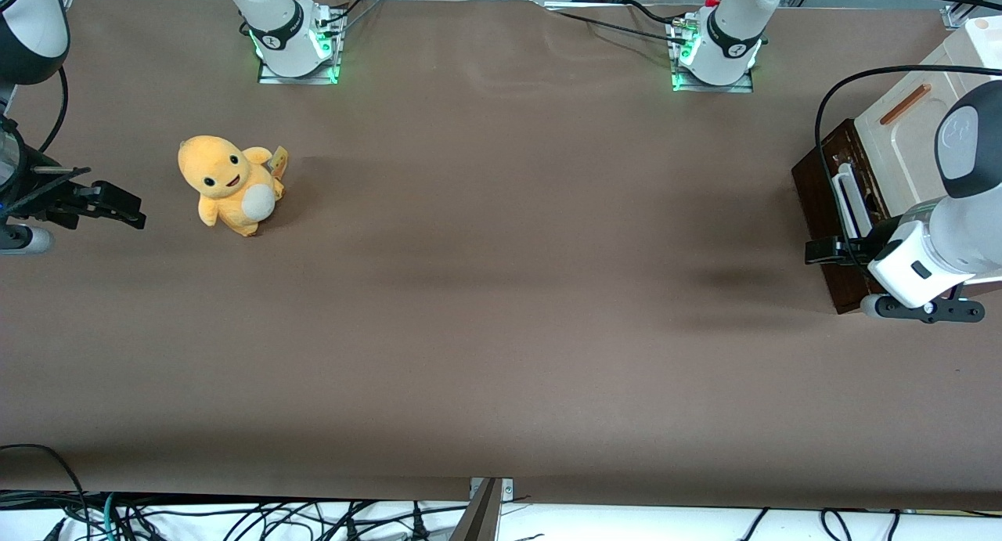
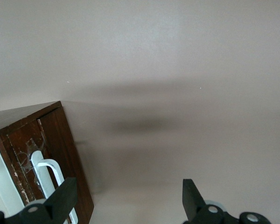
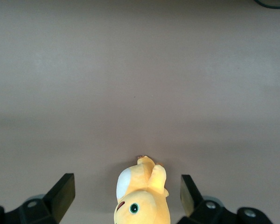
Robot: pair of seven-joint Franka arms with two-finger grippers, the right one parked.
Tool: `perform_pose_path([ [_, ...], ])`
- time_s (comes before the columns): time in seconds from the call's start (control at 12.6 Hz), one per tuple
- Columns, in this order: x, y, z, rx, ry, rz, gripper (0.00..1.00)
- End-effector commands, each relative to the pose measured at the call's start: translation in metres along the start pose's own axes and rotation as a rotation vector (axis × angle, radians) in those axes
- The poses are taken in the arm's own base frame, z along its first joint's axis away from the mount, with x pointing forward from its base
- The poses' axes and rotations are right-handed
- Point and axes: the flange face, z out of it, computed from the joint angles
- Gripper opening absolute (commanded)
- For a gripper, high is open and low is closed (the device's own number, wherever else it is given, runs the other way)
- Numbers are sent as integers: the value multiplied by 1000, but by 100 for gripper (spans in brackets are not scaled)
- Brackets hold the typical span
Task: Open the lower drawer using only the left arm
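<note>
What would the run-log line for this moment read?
stage: approach | gripper: open, beside white bar handle, not around it | lower drawer: shut | plush toy: toward parked arm's end

White left arm (image 1: 951,236), glossy rounded shells, dark grey joint band with a pale grey oval patch. Black cable (image 1: 820,114) looping off the wrist. White boxy wrist block with a small dark slot, black bar with pale screw heads under it. Small black hand (image 2: 128,198) beside the drawer front, fingers (image 2: 65,196) matte black, wedge-shaped, spread wide. Base ringed dark grey, green-lit.
</note>
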Motion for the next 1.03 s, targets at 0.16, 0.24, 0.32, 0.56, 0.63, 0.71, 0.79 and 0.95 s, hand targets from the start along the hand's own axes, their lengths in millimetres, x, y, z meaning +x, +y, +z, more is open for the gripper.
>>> perform_pose_path([
  [0.16, -6, 3, -8, 27, 8, -2, 100],
  [0.24, -6, 3, -8, 25, 7, -2, 100],
  [0.32, -6, 4, -8, 27, 7, -1, 100],
  [0.56, -6, 5, -8, 21, 8, -1, 100],
  [0.63, -6, 5, -8, 16, 8, -2, 100],
  [0.71, -6, 5, -9, 16, 10, -2, 100],
  [0.79, -6, 5, -10, 15, 11, -2, 100],
  [0.95, -6, 5, -10, 11, 11, -3, 100],
])
